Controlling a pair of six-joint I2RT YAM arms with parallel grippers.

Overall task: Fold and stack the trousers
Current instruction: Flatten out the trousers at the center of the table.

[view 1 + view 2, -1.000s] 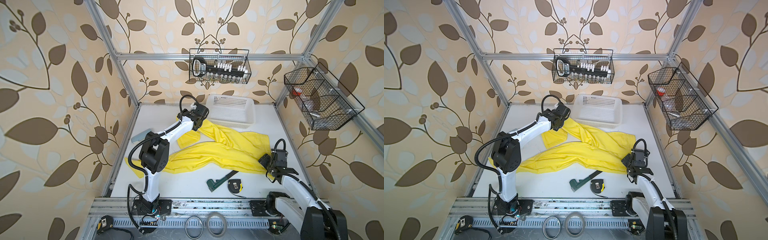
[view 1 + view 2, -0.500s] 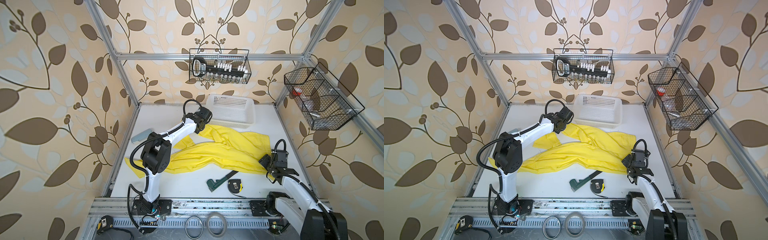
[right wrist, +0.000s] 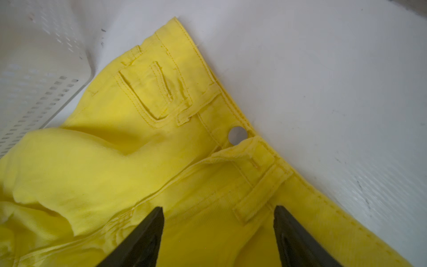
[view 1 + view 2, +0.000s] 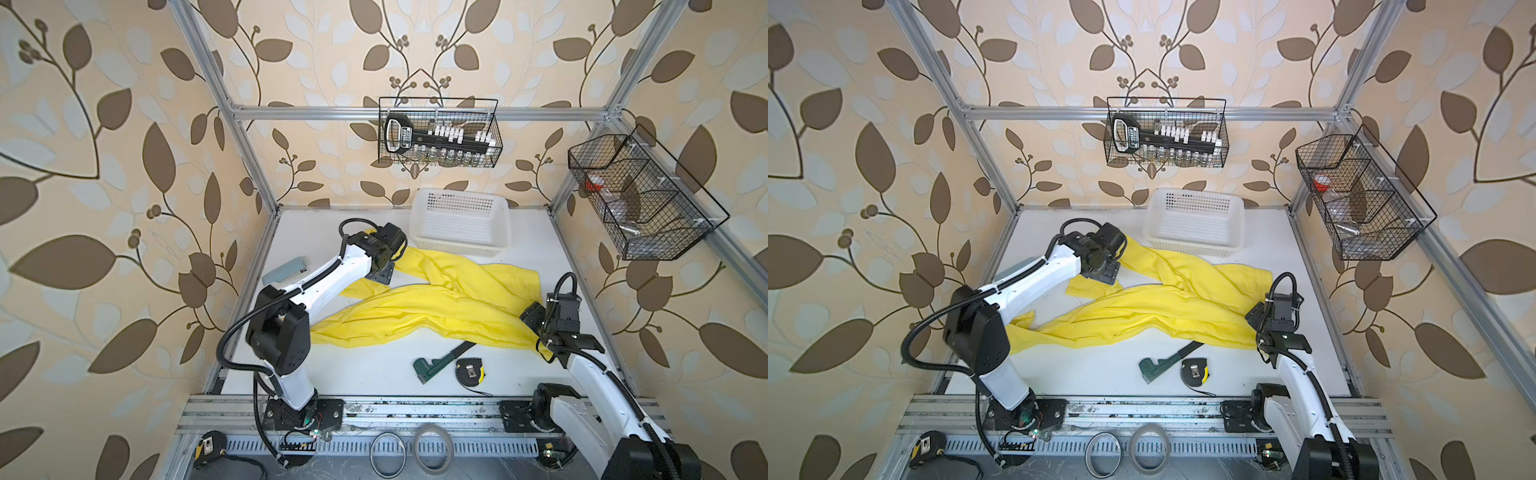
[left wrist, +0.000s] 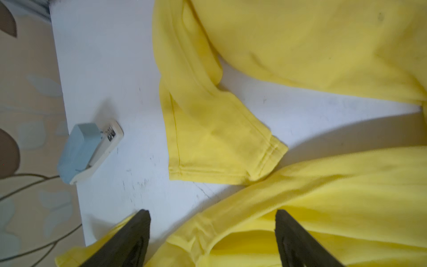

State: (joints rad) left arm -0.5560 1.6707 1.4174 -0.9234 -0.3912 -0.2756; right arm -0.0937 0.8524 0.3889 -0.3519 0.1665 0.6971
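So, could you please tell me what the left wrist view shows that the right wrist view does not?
Only the left wrist view shows a leg hem and a blue-and-white device. Only the right wrist view shows the waistband, its button and the white basket. Both show the yellow trousers on the white table, beneath an open hand: left hand and right hand.

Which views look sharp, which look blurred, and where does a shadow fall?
Left wrist view: trousers hem fairly sharp, grey-blue device soft, broad shadow across the table. Right wrist view: waistband stitching crisp, white basket washed out and blurred. Both top views: even light, sharp.
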